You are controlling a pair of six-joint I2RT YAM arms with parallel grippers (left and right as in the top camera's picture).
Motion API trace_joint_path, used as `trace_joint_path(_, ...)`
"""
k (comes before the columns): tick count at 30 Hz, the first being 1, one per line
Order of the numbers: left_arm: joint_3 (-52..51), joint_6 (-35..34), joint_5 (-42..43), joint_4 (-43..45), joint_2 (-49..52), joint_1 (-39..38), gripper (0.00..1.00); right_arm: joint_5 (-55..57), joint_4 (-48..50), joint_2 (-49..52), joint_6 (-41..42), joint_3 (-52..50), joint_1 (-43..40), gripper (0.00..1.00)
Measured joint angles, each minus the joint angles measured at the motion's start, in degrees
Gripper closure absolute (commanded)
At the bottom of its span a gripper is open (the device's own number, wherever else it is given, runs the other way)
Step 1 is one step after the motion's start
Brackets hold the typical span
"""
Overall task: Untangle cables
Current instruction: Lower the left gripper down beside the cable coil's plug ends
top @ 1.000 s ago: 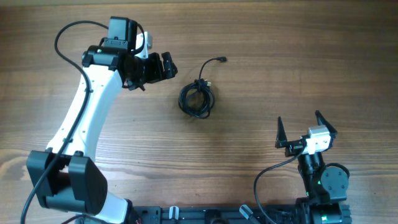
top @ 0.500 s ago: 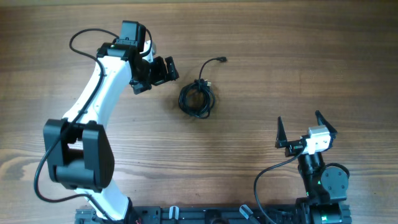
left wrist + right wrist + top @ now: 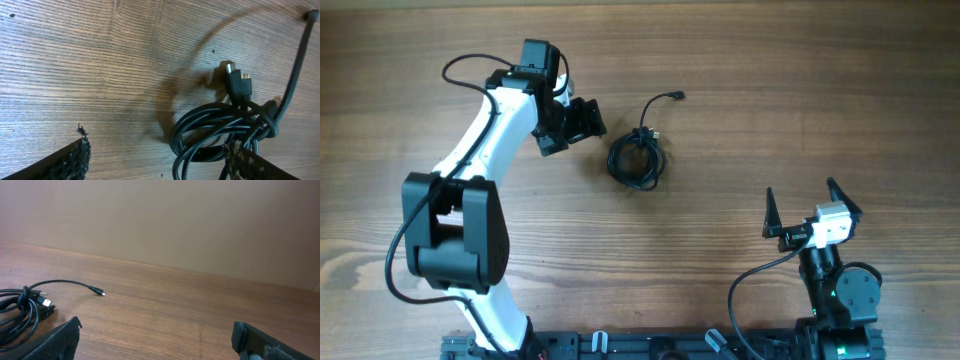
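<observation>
Black cables [image 3: 637, 160] lie coiled on the wooden table [image 3: 750, 90], at its middle toward the far side, with one plug end trailing far-right. The left gripper [image 3: 580, 122] hangs just left of them, jaws apart. The right gripper [image 3: 801, 190] sits near right, jaws spread wide.

My left arm [image 3: 485, 140] stretches far forward with its wrist turned toward the right. My left end effector [image 3: 576, 121] points that way, its fingers held wide apart. My right arm [image 3: 825, 265] sits folded up compactly at the near side, and my right end effector [image 3: 801, 197] has both fingers splayed fully outward.
</observation>
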Motion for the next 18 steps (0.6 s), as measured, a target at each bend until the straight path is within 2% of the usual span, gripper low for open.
trace_joint_path(3, 0.0, -0.2, 0.0, 0.0, 0.5, 0.0, 0.29, 0.0, 0.0, 0.0, 0.0, 0.0, 0.0, 0.0)
trace_joint_path(6, 0.0, -0.3, 0.0, 0.0, 0.9, 0.0, 0.5, 0.0, 0.0, 0.0, 0.0, 0.0, 0.0, 0.0)
trace_joint_path(8, 0.0, -0.5, 0.0, 0.0, 0.9, 0.0, 0.59, 0.0, 0.0, 0.0, 0.0, 0.0, 0.0, 0.0)
trace_joint_path(18, 0.0, -0.2, -0.2, 0.0, 1.0, 0.0, 0.62, 0.0, 0.0, 0.0, 0.0, 0.0, 0.0, 0.0)
